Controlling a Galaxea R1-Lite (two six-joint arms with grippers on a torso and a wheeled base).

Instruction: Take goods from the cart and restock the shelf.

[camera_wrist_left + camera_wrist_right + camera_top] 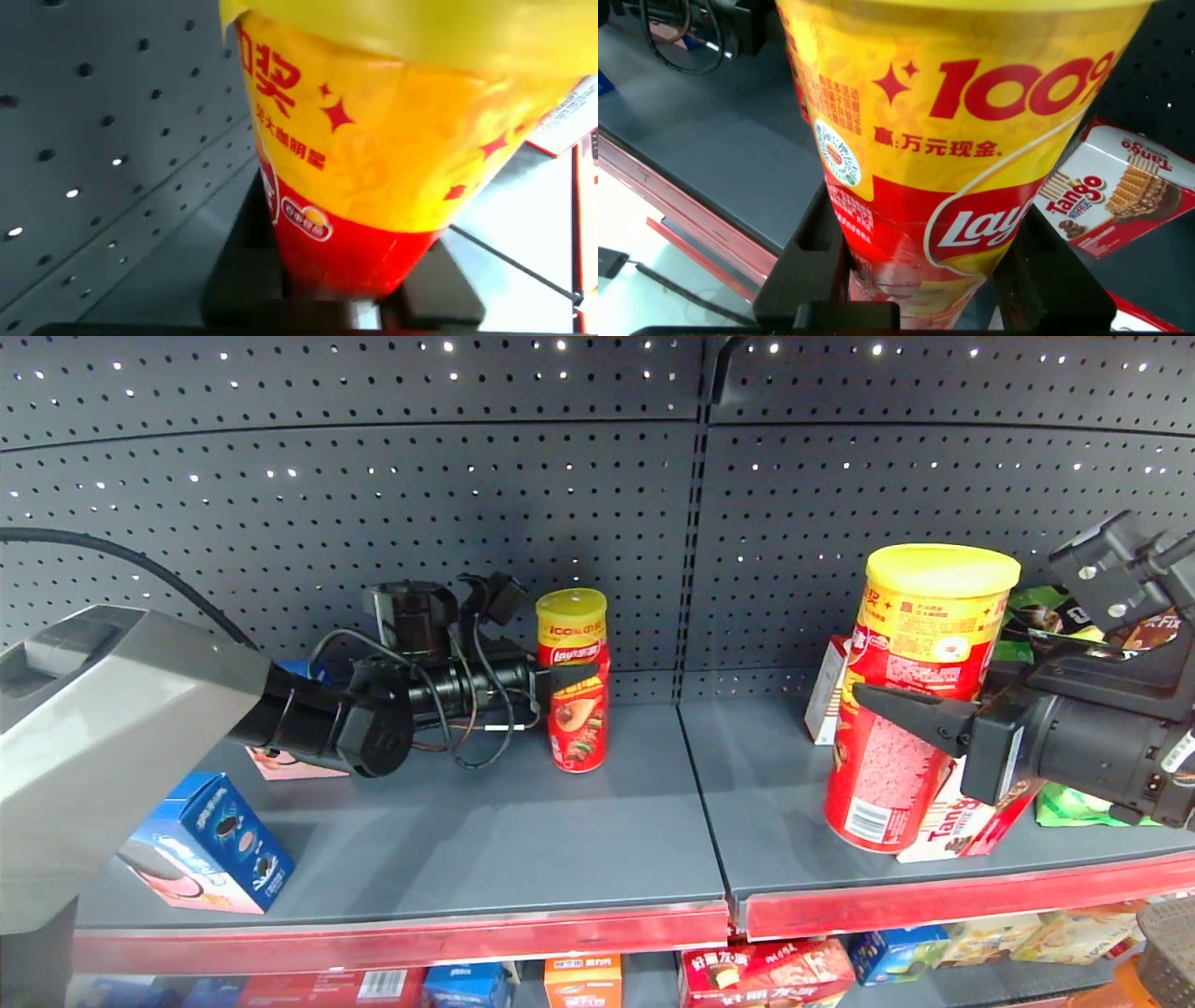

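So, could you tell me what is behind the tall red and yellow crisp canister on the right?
Behind the canister, a red and white wafer box lies flat and a white carton stands tilted; the canister covers part of each.

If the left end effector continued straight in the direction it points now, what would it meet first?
Past the small can it grips, the way looks free until, probably, the white box beside the big can; depth is unclear.
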